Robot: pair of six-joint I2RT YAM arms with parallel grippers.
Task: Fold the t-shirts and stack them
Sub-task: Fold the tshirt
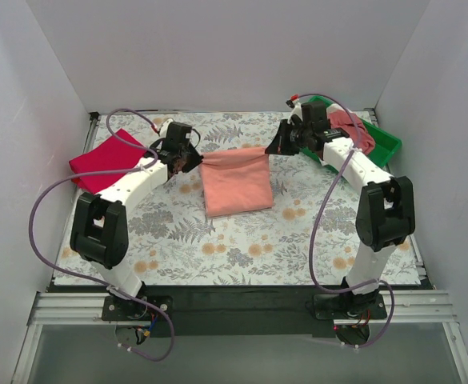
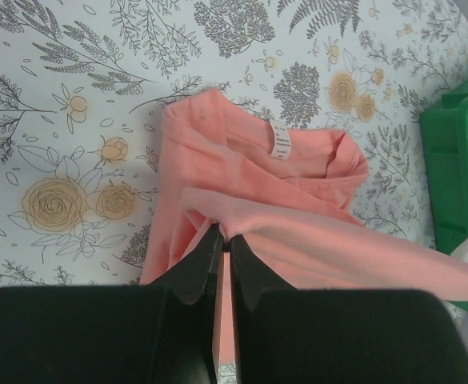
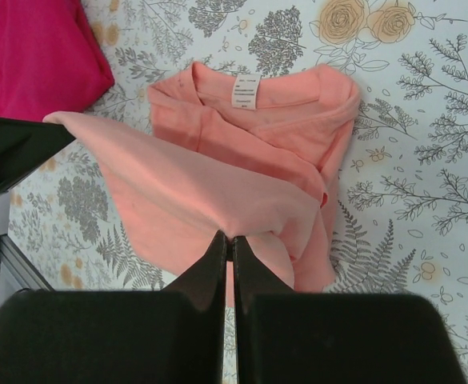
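Over floral table (image 1: 242,248), left claw (image 1: 196,162) and right claw (image 1: 271,149) grip the half-lifted salmon-pink t-shirt (image 1: 235,189)

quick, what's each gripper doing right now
left gripper: closed, pinching a lifted edge of the salmon-pink t-shirt.
right gripper: closed, pinching the same shirt's lifted edge at the other end.

Plain white walls (image 1: 242,48) around table (image 1: 242,248) (floral-print cover); even light.
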